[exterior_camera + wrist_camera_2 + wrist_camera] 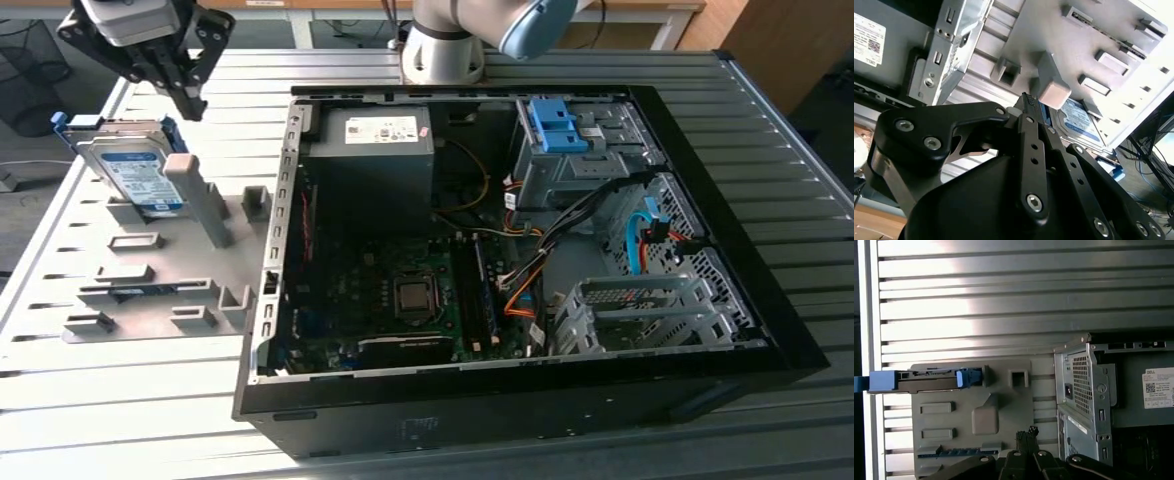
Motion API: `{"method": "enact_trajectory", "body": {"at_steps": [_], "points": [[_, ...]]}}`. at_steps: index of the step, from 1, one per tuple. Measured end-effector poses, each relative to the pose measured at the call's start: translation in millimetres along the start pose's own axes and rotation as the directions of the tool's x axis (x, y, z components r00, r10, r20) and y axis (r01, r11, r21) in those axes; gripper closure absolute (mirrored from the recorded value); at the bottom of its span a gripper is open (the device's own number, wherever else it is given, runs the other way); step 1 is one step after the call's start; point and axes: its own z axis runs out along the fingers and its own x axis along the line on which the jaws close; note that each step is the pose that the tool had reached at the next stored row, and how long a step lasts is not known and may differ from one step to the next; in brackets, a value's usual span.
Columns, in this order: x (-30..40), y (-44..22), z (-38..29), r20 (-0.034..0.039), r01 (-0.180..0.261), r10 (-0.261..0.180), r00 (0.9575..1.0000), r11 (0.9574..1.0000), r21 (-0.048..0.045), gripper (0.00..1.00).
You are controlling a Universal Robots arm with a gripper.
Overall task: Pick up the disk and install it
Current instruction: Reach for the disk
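The disk is a silver drive with a white-and-blue label and blue rails. It stands on edge, leaning in a grey fixture plate at the exterior view's left. My gripper hangs just above and slightly right of the disk's top edge, fingers shut together with nothing between them. In the second wrist view the closed fingertips point toward the disk's label beyond a grey post. The first wrist view shows the disk edge-on, apart from the gripper.
An open black computer case lies on the slatted metal table. Inside are a dark grey power supply, a blue latch piece, cables and metal drive cages. Grey posts rise from the fixture plate beside the disk.
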Motion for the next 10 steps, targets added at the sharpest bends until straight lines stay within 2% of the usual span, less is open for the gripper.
{"method": "enact_trajectory", "body": {"at_steps": [6,7,10], "points": [[13.7,1.7,0.9,-0.0034,-0.001,0.001,1.0,1.0,0.0002,0.89],[22.3,2.0,1.5,-0.0071,-0.001,0.001,1.0,1.0,0.0006,0.89],[27.2,1.9,1.8,-0.0079,-0.001,0.001,1.0,1.0,0.0006,0.89]]}}
